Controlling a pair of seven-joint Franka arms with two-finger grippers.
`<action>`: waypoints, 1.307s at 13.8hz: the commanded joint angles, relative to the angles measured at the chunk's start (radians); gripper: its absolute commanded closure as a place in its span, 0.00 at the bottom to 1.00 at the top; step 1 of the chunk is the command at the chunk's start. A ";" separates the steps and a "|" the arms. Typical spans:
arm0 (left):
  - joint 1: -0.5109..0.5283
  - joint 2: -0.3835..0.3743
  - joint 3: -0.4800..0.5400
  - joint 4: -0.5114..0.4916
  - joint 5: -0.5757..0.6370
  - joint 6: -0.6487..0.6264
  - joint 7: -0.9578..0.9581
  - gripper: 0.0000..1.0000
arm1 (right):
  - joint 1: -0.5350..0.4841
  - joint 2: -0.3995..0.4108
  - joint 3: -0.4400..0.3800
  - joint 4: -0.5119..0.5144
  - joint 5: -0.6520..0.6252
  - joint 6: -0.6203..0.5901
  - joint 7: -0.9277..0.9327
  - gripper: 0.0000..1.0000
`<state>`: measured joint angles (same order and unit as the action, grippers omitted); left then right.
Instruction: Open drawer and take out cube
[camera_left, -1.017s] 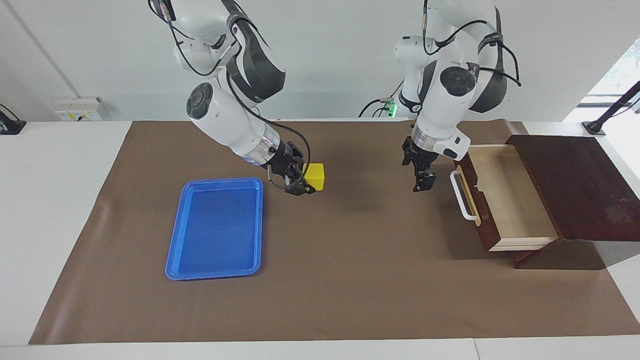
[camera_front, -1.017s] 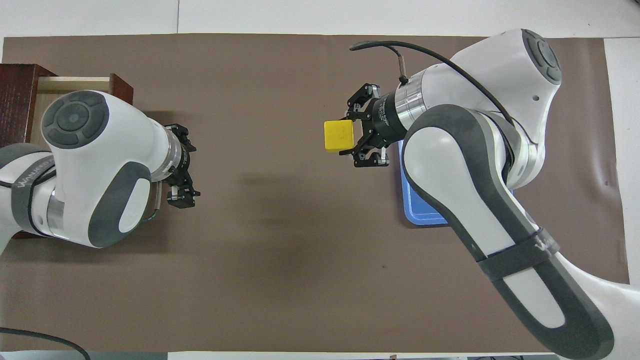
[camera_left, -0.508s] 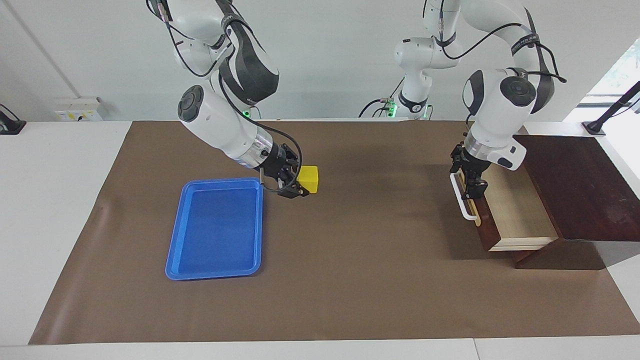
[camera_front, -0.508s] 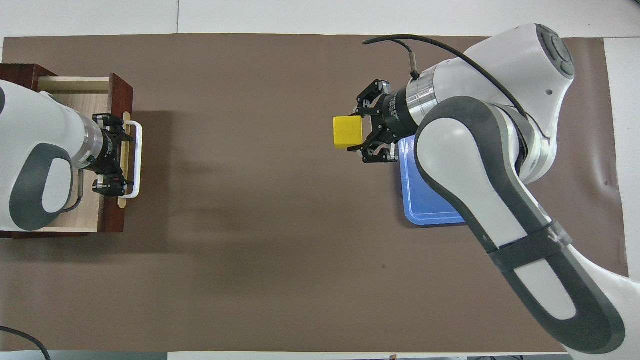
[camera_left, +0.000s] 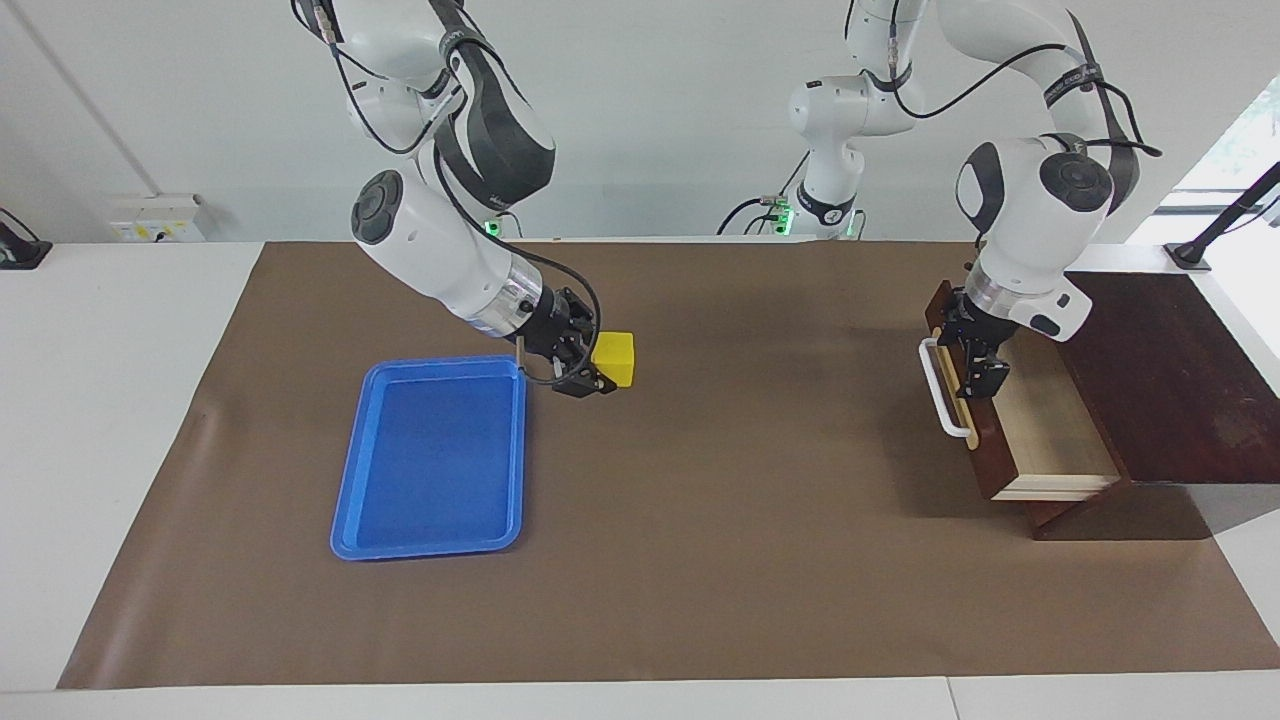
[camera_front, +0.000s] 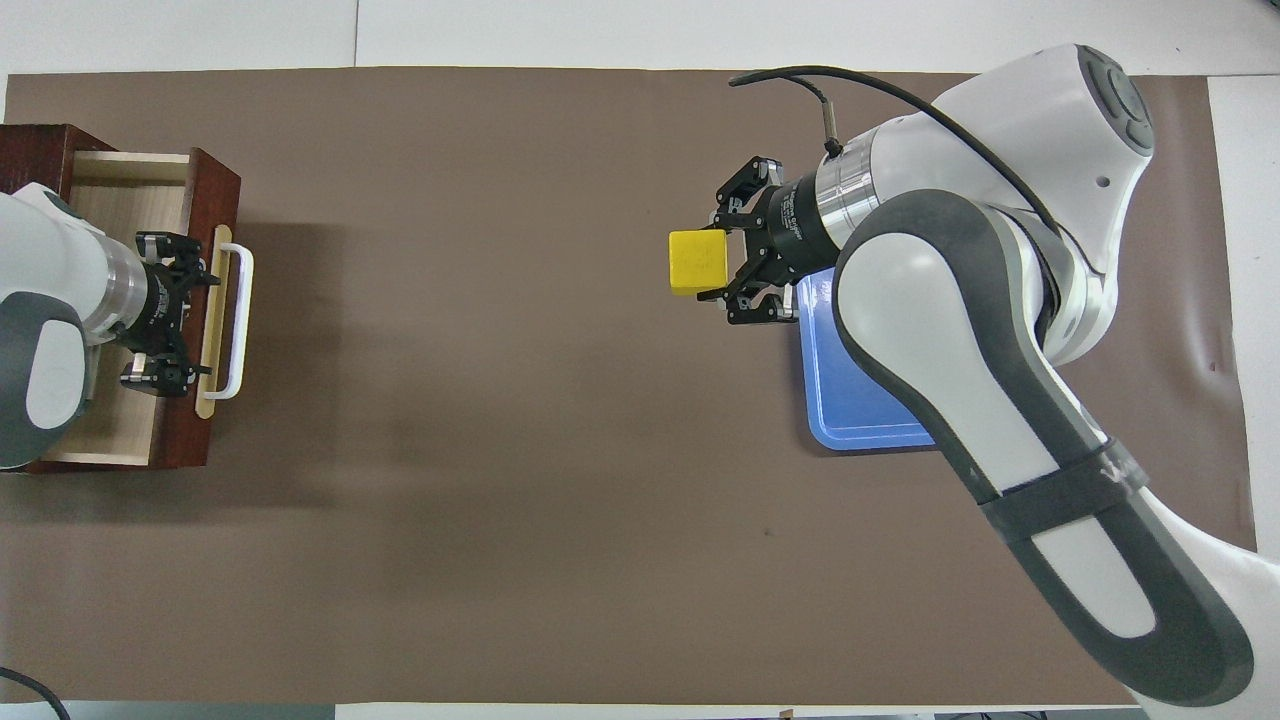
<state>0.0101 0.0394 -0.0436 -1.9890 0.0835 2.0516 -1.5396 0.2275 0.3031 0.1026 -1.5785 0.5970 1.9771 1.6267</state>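
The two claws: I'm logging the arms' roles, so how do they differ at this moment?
The right claw is shut on the yellow cube, held up beside the blue tray; the left claw is open and holds nothing. The right claw is over the brown mat; the left claw is at the drawer, just outside its front. Both are black and two-fingered.

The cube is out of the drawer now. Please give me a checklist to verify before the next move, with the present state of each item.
1. Cube held by right gripper: ok, shut on it, beside the blue tray.
2. Cube lifted off the table: ok.
3. Blue tray bare, ready to receive: ok.
4. Drawer emptied: ok for the part in view, only pale wood shows.
5. Left gripper free: ok, open, holding nothing, just outside the drawer front.
6. Left gripper clear of the white handle: cannot tell, it is close beside it.
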 joint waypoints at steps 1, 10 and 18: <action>0.079 -0.015 0.002 -0.025 0.044 0.021 0.067 0.00 | -0.017 0.016 0.008 0.028 -0.012 -0.020 -0.014 1.00; 0.189 -0.013 0.001 -0.024 0.044 0.045 0.237 0.00 | -0.195 0.001 0.003 -0.070 -0.025 -0.093 -0.203 1.00; 0.159 -0.019 -0.007 0.068 0.042 -0.092 0.243 0.00 | -0.398 0.042 -0.006 -0.233 -0.117 -0.159 -0.539 1.00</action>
<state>0.1794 0.0385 -0.0431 -1.9568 0.1022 2.0358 -1.3114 -0.1336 0.3269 0.0871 -1.7912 0.5108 1.8092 1.1376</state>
